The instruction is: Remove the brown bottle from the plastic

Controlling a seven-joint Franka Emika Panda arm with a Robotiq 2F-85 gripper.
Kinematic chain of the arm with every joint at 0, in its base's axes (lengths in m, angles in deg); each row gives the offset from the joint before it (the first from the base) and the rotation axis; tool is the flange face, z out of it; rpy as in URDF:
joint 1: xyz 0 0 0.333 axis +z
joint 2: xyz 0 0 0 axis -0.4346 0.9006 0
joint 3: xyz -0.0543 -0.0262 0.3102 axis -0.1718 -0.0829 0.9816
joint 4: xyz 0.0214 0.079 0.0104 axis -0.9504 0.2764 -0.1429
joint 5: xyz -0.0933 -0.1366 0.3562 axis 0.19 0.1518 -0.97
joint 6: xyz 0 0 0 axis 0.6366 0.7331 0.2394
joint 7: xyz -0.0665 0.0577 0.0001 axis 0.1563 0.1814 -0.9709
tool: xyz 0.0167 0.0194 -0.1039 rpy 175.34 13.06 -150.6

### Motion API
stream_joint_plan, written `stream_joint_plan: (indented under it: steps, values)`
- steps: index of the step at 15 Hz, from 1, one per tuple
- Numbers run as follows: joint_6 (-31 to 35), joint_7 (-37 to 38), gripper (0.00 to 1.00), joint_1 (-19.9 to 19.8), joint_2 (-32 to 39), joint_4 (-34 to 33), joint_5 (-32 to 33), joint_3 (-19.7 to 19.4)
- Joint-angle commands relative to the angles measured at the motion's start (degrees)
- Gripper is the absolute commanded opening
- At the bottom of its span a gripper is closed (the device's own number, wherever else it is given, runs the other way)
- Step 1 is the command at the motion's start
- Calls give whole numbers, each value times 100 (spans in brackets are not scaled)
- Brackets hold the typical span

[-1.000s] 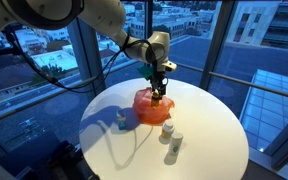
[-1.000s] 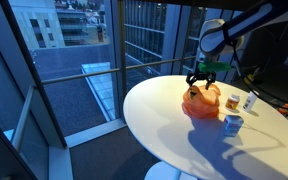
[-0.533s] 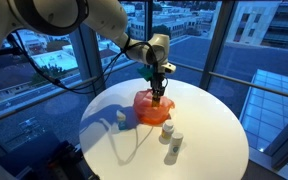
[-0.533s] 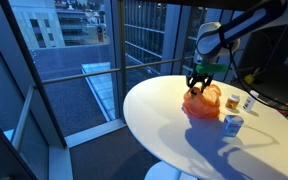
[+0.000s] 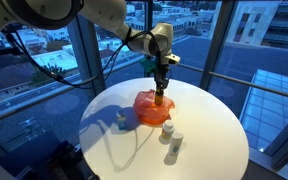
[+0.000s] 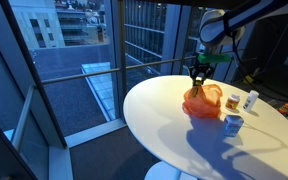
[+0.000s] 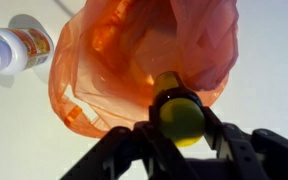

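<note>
the brown bottle [image 7: 180,118] sits between the fingers of the hand [image 5: 161,86], its yellowish cap facing the wrist camera. its body points down into the mouth of the orange plastic [image 7: 134,60]. the hand is clamped on the bottle's top, one finger pressing on each side. in both exterior views the bottle hangs upright just under the hand. its lower end is at or just inside the crumpled opening of the plastic [image 5: 152,107], directly below. whether the base has come free of the film is too small to tell.

the step in hand looks like the pull-out: bottle gripped, plastic resting on the tabletop [image 5: 214,130]. the next move calls for a straight rise, high enough that the base passes the rim of the plastic. after that comes a sideways carry to a bare patch of tabletop. the thin film may cling and ride up with the bottle, since nothing holds it down.

around the plastic, a white bottle with an orange label [image 7: 19,45] lies beyond it from the hand in the wrist view. in an exterior view two white bottles [image 5: 168,131] stand near the plastic on the tabletop, lower than the hand and off to one side. a smaller item [image 5: 121,120] sits apart on the opposite side. none of these blocks a vertical lift, but the two white bottles crowd that side for a set-down.
</note>
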Motion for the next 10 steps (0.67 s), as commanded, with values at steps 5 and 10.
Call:
stream_joint_plan:
  steps: [5,10]
  values:
    - [-605,-73,20,-117,-1035,411,20,-211]
    - [-485,-80,20,-115,-1807,1279,106,-236]
